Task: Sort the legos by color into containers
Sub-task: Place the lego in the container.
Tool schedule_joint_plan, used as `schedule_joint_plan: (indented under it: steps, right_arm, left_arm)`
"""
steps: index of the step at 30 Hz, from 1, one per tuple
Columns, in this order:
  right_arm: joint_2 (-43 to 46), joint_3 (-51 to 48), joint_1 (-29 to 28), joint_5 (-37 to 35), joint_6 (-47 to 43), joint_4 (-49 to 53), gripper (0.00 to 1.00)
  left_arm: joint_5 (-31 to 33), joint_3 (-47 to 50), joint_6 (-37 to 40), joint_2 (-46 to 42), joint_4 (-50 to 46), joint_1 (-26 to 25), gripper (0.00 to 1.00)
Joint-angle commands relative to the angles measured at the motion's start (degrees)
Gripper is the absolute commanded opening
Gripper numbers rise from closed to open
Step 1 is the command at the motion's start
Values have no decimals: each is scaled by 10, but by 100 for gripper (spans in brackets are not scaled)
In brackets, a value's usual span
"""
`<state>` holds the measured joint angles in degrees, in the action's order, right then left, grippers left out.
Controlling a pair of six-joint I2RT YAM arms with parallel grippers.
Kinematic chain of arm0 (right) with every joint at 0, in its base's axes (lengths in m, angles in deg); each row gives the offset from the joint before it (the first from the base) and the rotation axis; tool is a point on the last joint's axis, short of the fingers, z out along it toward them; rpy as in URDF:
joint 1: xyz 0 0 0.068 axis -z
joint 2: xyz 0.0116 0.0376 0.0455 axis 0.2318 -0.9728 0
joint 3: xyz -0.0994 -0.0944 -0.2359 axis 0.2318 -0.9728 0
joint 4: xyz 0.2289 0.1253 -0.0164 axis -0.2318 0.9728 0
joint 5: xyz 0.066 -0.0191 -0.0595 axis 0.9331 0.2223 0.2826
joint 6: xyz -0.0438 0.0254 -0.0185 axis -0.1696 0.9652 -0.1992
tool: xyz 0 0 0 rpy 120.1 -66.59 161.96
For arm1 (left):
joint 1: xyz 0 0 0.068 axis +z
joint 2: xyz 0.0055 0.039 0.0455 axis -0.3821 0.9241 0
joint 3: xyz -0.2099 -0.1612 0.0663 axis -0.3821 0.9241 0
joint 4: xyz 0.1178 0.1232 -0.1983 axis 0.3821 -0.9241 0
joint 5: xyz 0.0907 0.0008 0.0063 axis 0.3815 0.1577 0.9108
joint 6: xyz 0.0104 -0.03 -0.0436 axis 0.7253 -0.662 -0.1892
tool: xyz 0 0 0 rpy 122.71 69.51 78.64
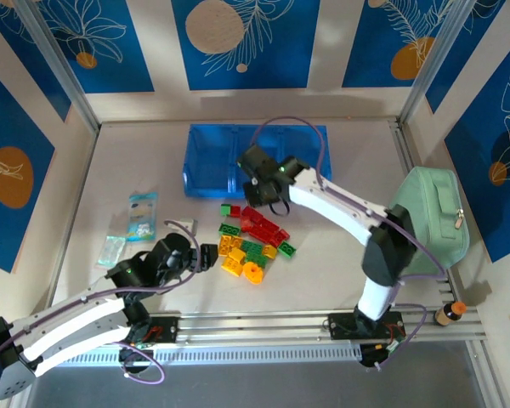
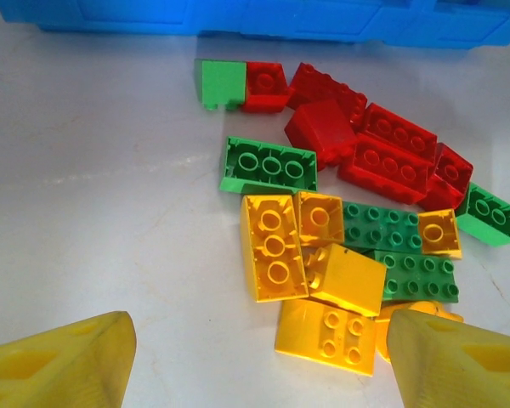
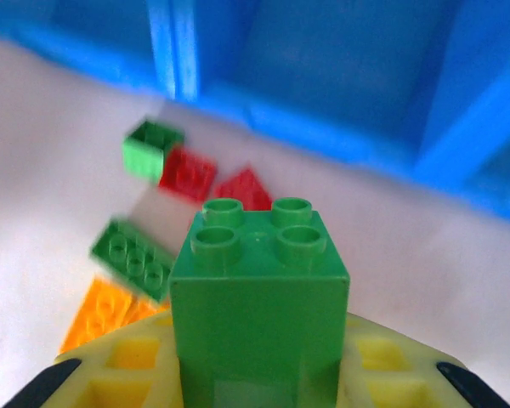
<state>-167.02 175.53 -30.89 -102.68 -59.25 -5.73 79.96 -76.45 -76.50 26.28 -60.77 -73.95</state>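
So, going from the left: my left gripper (image 1: 206, 257) hovers low just left of the legos (image 1: 251, 242). Its jaws are spread wide with nothing between them. The pile sits loose on the table, with yellow bricks nearest that claw, greens in the middle and reds on the far side toward the tray (image 1: 208, 161).

Over to the right gripper (image 3: 259, 367). It's clamped on a green brick (image 3: 259, 289), a chunky four-stud one held upright with its studs up, and it hangs over the far edge of the pile. What matters for the next move is that the tray lies straight ahead on the far side of this claw, quite near. The tray's long axis runs left to right, so the three compartments sit side by side across the claw's path. The right arm is clearly the nearer one to it. From the wrist view there's a divider off to the left, so I'd guess the middle compartment is the one dead ahead.

As for the containers, I can't spot a single brick in the parts that show, though the arm covers some of the middle one.
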Motion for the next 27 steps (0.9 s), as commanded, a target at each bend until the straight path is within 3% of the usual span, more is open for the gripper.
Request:
schedule_joint_plan:
  steps: [1, 6, 17, 19, 21, 22, 27]
  right_arm:
    - [-86, 85, 38, 44, -67, 36, 25]
    - [-177, 201, 70, 48, -87, 57, 25]
    - [-293, 319, 100, 55, -85, 96, 32]
    - [-303, 334, 101, 53, -84, 103, 39]
    - [-307, 348, 101, 47, -82, 112, 60]
    - [-304, 349, 100, 45, -80, 114, 65]
    - [-252, 315, 92, 24, -67, 99, 68]
  left_arm:
    - [12, 11, -21, -4, -12, -11, 78]
    - [13, 9, -22, -10, -24, -26, 77]
    - [-9, -6, -10, 29, -15, -63, 77]
    - [-13, -8, -14, 45, 0, -72, 77]
    - [-19, -12, -18, 64, 15, -83, 77]
    - [-20, -15, -18, 73, 19, -90, 77]
    - [-9, -51, -25, 130, 17, -128, 77]
